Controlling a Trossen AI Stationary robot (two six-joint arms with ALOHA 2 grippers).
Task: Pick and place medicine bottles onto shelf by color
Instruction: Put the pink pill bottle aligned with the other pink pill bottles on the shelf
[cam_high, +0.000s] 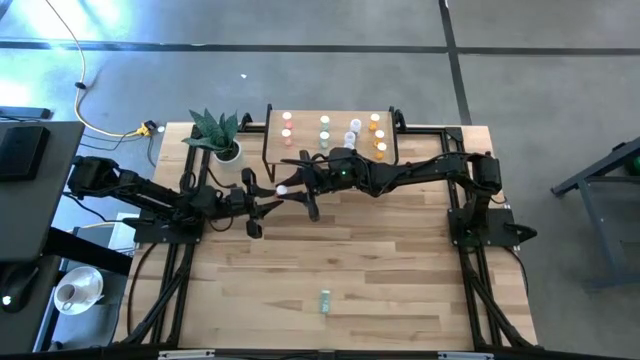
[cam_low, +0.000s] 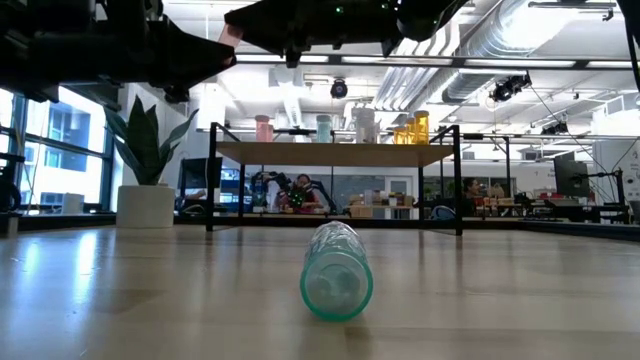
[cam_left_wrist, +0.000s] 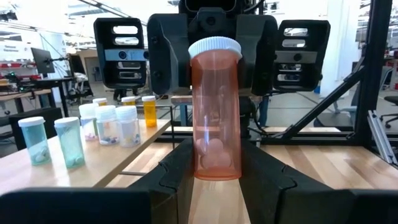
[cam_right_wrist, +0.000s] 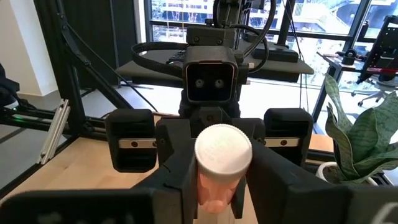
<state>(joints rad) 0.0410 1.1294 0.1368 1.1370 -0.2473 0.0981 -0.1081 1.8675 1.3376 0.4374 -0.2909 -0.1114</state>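
A pink-red medicine bottle (cam_left_wrist: 214, 118) with a white cap hangs upright in the air between my two grippers, well above the table and in front of the shelf (cam_high: 300, 160). My left gripper (cam_left_wrist: 214, 171) is shut on its bottom end. My right gripper (cam_right_wrist: 221, 180) faces it and is shut at its cap end. On the shelf stand pink bottles (cam_high: 287, 125), green bottles (cam_high: 325, 130), clear bottles (cam_high: 352, 131) and orange bottles (cam_high: 378, 136) in rows. A green bottle (cam_low: 337, 270) lies on its side on the table near the front edge. My left gripper pinches the bottle's bottom end (cam_left_wrist: 214, 163) between its two fingers, which come level from the table's left and lie across the bottle. The bottle is lifted clear, upright, its cap pointing up. My right gripper pinches the bottle just below its white cap (cam_right_wrist: 222, 149), one finger on each side. The fingers come level from the table's right and lie across the bottle; the cap end points up.
A potted plant (cam_high: 218, 136) stands at the shelf's left end. The shelf's black legs (cam_low: 211, 180) stand on the far part of the table. Black frame rails (cam_high: 470, 215) run along the table's sides. Bare wood lies between the shelf and the lying green bottle.
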